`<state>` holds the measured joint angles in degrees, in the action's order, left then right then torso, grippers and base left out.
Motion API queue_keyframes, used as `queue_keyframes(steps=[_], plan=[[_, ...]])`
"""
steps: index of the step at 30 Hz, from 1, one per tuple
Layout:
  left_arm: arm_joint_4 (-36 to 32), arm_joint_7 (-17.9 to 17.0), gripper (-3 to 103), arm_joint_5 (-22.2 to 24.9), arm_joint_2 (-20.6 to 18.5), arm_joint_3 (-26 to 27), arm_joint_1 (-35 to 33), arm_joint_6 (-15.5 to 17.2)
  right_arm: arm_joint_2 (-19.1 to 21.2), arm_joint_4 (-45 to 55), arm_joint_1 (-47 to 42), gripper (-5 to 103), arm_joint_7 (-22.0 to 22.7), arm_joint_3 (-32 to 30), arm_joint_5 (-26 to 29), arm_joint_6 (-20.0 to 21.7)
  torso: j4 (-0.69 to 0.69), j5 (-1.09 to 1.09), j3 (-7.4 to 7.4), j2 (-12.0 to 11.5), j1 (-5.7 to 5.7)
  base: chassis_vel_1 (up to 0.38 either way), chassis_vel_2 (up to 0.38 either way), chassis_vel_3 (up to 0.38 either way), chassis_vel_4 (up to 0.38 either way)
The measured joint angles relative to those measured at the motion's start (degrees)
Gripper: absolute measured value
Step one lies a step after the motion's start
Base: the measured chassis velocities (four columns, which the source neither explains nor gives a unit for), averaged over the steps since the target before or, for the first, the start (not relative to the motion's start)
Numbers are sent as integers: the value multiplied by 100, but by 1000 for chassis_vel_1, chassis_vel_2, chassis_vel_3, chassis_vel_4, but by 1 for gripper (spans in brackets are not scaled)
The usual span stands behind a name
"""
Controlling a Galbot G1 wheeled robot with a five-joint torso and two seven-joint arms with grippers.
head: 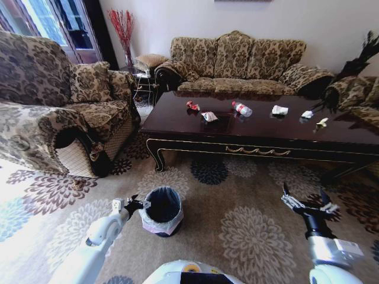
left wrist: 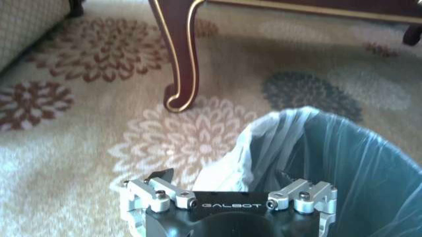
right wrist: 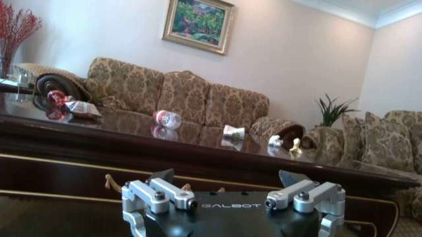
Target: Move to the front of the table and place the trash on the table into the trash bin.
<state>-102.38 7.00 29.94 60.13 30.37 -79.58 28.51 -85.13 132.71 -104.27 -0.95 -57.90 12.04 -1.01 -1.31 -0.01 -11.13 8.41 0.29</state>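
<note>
The dark glossy table point(head: 284, 137) stands ahead of me across the carpet. On it lies the trash: a red wrapper point(head: 192, 106), a red-and-white wrapper point(head: 209, 116), a clear bottle point(head: 241, 109) with a red cap, two white paper wads point(head: 279, 110) point(head: 307, 114) and a yellowish scrap point(head: 322, 122). The trash bin point(head: 161, 210) sits on the carpet near me. My left gripper point(head: 133, 205) hangs open beside the bin's rim point(left wrist: 310, 118). My right gripper point(head: 305, 198) is open and empty, facing the table's front apron point(right wrist: 79, 165), with the bottle point(right wrist: 167, 118) beyond.
An armchair point(head: 53, 112) stands at the left and a sofa point(head: 237, 62) behind the table. A carved table leg point(left wrist: 181, 54) rises close to the bin. A plant point(head: 349, 71) and another seat are at the right. Open carpet point(head: 249, 201) lies between me and the table.
</note>
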Motion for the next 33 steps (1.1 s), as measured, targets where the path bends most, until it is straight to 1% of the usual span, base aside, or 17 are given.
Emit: queue_keyframes(steps=[4,9,10,13,15,17,20,21,23,24,25,27,28,30,31,32,33], plan=[[207,-2,100,1,13,-143,180,338,-72,-63,-57,100,-15,-38,-15,-114,0,1,0,0,0,0,0,0,0],[375,-2,100,-4,31,-239,336,379,-80,-156,-42,100,-1,-57,-14,-170,-4,7,1,1,0,0,0,0,0],[394,-6,103,-6,33,-251,359,388,-80,-179,-37,100,3,-58,-14,-183,-4,7,1,1,0,0,0,0,0],[435,-33,90,-23,34,-318,453,440,-69,-309,-8,100,28,-63,-14,-220,-3,7,2,2,-1,0,0,0,0],[435,-35,90,-35,34,-331,461,448,-67,-335,1,100,33,-65,-14,-223,-3,7,2,2,-1,0,0,0,0],[430,-46,80,-101,39,-376,476,489,-55,-421,34,100,38,-68,-14,-227,-2,8,2,2,-1,0,0,0,0],[417,-48,74,-142,44,-389,477,528,-48,-453,57,100,39,-68,-14,-227,-2,7,2,2,-1,0,0,0,0],[402,-47,63,-192,50,-400,476,560,-41,-498,93,100,42,-66,-13,-227,-1,5,2,2,-1,0,0,0,0],[398,-43,63,-214,51,-402,474,564,-37,-510,104,100,42,-62,-14,-227,-1,4,2,2,-1,0,0,0,0],[380,-28,52,-283,51,-404,456,572,-29,-542,139,100,45,-34,-25,-223,0,1,2,2,-1,0,0,0,0],[380,-28,52,-283,51,-404,456,572,-29,-542,139,100,45,-34,-25,-223,0,1,2,2,-1,0,0,0,0],[338,0,41,-390,39,-391,430,627,-23,-557,174,100,48,7,-47,-198,2,-3,1,2,0,0,0,0,0],[338,0,41,-390,39,-391,430,627,-23,-557,174,100,48,7,-47,-198,2,-3,1,2,0,0,0,0,0],[249,121,30,-590,-28,-326,397,745,16,-560,239,100,62,65,-75,-135,4,-6,-1,0,0,0,0,0,0],[208,183,20,-620,-64,-266,378,828,52,-570,280,100,84,105,-92,-89,4,-5,-1,0,1,0,0,0,0],[191,199,15,-621,-78,-248,368,853,70,-581,292,100,89,125,-101,-73,3,-5,-2,0,1,0,0,0,0],[191,199,15,-621,-78,-248,368,853,70,-581,292,100,89,125,-101,-73,3,-5,-2,0,1,0,0,0,0]])
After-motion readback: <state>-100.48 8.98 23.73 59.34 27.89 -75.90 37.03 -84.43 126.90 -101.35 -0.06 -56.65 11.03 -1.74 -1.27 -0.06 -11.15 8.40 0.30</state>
